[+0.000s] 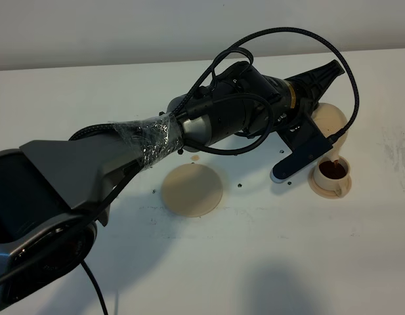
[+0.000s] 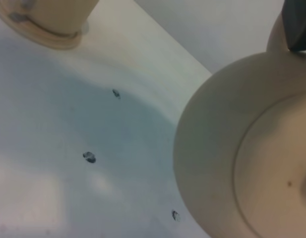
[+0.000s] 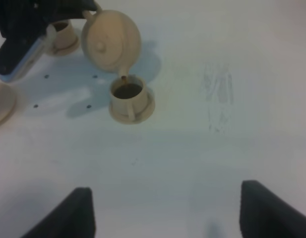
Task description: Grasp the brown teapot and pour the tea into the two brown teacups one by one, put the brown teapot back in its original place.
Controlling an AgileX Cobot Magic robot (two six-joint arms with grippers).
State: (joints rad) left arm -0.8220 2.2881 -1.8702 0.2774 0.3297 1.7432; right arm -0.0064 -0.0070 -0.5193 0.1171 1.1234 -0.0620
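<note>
Left end effector (image 1: pixel 330 71): closed on the loop handle of the brown teapot (image 3: pixel 113 39). In the left wrist view one dark finger (image 2: pixel 299 25) lies against that handle.
Right end effector (image 3: pixel 165 188): jaws wide apart with nothing between them, hovering over bare table well apart from the crockery.
Brown teapot: lifted clear of the table and tipped spout-down, directly above the filled teacup. Its lid is on and the knob shows.
Stream of tea (image 3: pixel 124 78): a thin brown line running from the spout into the cup below.
Filled teacup (image 3: pixel 128 93): upright on its small saucer (image 3: pixel 143 113), with dark tea inside. In the high view it stands on the right side of the table.
Second teacup (image 3: pixel 63 37): upright on its own saucer, beyond the teapot as the right wrist camera sees it, partly hidden by the left arm's wrist. Its contents cannot be told.
Large saucer disc (image 1: pixel 192 190): flat on the table near the middle, bare, well apart from the teapot.
Left arm: reaches from the lower left of the high view across to the right side, with cables looped over it.
Table (image 1: pixel 287 262): white, with a few small dark holes.
</note>
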